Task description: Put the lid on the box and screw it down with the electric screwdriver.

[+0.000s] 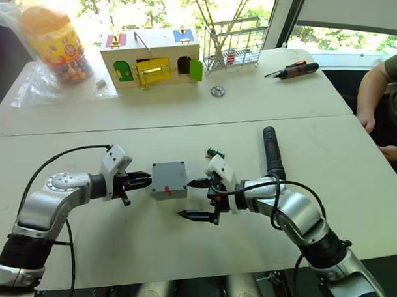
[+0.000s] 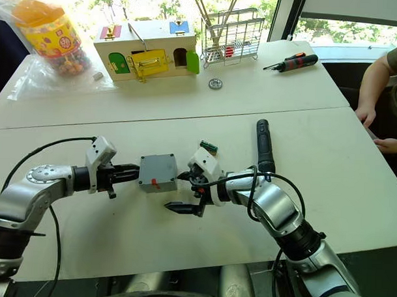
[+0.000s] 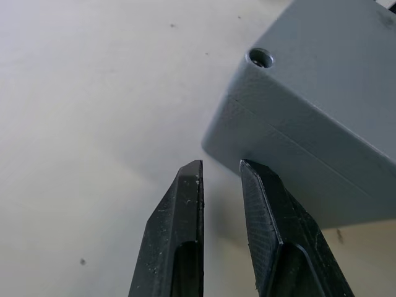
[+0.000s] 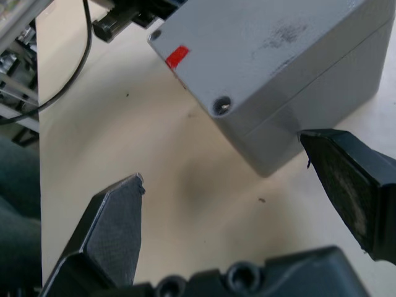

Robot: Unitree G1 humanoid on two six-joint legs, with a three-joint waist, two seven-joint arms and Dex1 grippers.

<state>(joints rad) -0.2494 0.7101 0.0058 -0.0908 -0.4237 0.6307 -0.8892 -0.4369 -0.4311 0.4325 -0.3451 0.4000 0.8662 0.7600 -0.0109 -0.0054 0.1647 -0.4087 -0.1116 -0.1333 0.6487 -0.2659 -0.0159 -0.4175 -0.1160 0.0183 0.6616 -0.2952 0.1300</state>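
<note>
The left hand [image 1: 145, 181] is at the left side of the box [image 1: 169, 180], with its two black fingers [image 3: 179, 235] almost closed, a thin gap between them, and grasping nothing; the tips are just beside the box's lower edge. The right hand [image 1: 198, 199] is at the right side of the box, with its fingers spread wide and released: one tip is near the box's right wall, the other is well in front, over the bare bench [image 1: 117, 237].

The box stands on the bench between both hands. The lid [image 4: 247, 43] is already on it, and a seam line runs around the walls under the lid. A screw hole [image 3: 260, 58] is seen in a corner of the lid. On the lid there is a small red sticker [image 4: 177, 56]; no writing can be read on it.

The electric screwdriver [image 1: 272, 153] lies on the bench just behind the right forearm. A small green thing [image 1: 215, 152] lies beside the right hand.

Farther away, on the second bench, there are a white toy house [image 1: 149, 55] with coloured doors, a jar [image 1: 55, 42] with a colourful label whose writing I cannot read, a wire rack [image 1: 235, 42], a small metal disc [image 1: 218, 91] and an orange-and-black screwdriver [image 1: 294, 70]. A person's arm [image 1: 376, 89] is at the right edge.
</note>
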